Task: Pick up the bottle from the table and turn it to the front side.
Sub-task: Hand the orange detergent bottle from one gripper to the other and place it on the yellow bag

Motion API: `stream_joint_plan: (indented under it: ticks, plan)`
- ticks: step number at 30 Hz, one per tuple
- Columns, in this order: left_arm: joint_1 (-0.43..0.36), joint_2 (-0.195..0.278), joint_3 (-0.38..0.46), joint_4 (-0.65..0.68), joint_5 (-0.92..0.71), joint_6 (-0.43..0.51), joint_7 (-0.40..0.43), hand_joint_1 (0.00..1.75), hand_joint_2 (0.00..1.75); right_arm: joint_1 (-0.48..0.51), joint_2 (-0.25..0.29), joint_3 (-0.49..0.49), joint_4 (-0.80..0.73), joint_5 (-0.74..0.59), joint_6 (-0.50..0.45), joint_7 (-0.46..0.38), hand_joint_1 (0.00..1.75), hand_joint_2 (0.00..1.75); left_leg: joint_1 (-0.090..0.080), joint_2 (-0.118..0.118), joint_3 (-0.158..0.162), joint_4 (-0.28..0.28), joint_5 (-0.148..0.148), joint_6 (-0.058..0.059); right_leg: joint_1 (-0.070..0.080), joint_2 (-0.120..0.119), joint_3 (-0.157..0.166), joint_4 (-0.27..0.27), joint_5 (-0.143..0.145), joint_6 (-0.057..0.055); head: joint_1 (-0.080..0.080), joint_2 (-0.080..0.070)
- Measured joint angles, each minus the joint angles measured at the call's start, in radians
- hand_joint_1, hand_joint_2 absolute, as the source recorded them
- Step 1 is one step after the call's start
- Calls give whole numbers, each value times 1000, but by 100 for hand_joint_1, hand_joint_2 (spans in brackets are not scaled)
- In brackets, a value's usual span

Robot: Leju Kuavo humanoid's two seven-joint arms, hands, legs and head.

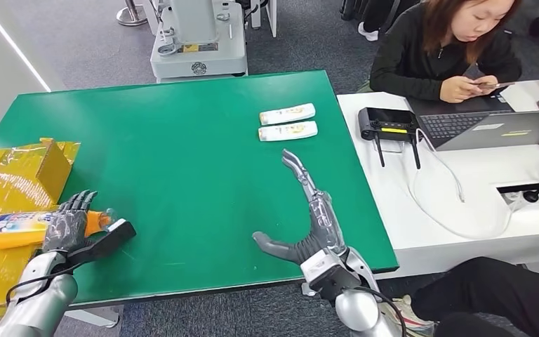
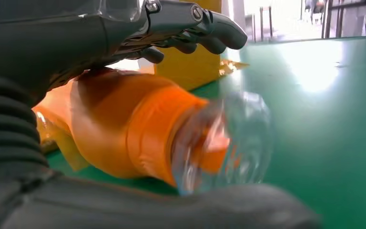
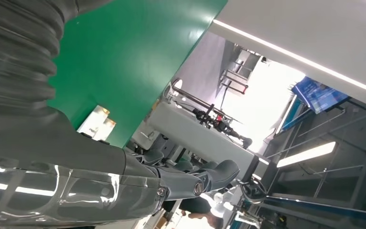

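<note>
1. Left hand [image 1: 67, 226] is open over the orange bottle [image 1: 21, 229] at the near-left edge of the green bench [image 1: 182, 161]; fingers [image 2: 209, 33] reach out over the body and the thumb lies under its clear cap [image 2: 228, 138].
2. The bottle lies on its side, cap pointing toward the bench centre, label end over yellow wrapping [image 1: 0, 182].
3. Step in hand, by my reading: grip, lift and rotate. Get a firm grip near the neck, clear the bench before turning, and roll slowly so the smooth body does not slip.
4. Right hand [image 1: 309, 225] holds nothing, fingers extended and spread above the bench.
5. The cardboard box [image 1: 42, 165] just beside the bottle could catch it.
6. Farther off: two white tubes [image 1: 288, 121], close together; a person at a laptop [image 1: 491, 126] on the adjoining white desk.
</note>
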Motion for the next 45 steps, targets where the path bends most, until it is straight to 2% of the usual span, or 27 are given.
stream_joint_plan:
  ticks: [5,9,13,18,24,30,36,45]
  plan:
    - [-29,-23,115,-4,281,-261,-143,0,0,-17,0,0,22,-32,-2,-12,0,175,0,-5,6,-1,0,0,0,-6,7,0,-2,0,0,0]
    - [-25,-43,183,-21,446,-416,-201,0,0,-24,-2,2,39,-54,-9,-19,0,175,-1,-6,10,-1,0,-1,0,-7,11,0,-3,-1,0,0]
    - [-9,-63,203,-46,541,-487,-219,0,0,-27,-5,10,53,-64,-22,-22,0,175,0,-6,10,-1,2,-2,0,-6,11,1,-2,-2,0,0]
    - [3,-79,204,-70,613,-509,-219,0,0,-27,-10,21,57,-77,-35,-16,0,175,0,-5,10,-1,2,-2,0,-6,10,1,-1,-3,0,0]
    - [23,-97,204,-103,665,-493,-240,0,0,-18,-16,28,57,-77,-46,-8,0,175,0,-5,9,-1,2,-2,0,-5,8,1,-1,-3,0,0]
    - [96,-132,181,-232,735,-328,-322,0,0,0,-24,38,56,-76,-89,-9,0,175,0,-2,5,-1,2,-2,0,-3,4,1,-1,-3,0,0]
    - [182,-155,91,-454,842,-190,-326,0,0,23,-31,46,53,-76,-121,-11,0,175,0,-2,3,-1,1,-1,0,-3,2,1,-1,-3,0,0]
    - [239,-166,-48,-660,865,-47,-326,0,0,67,-33,47,23,-60,-136,-5,0,175,0,-2,1,-1,1,-1,0,-2,1,1,-1,-2,0,0]
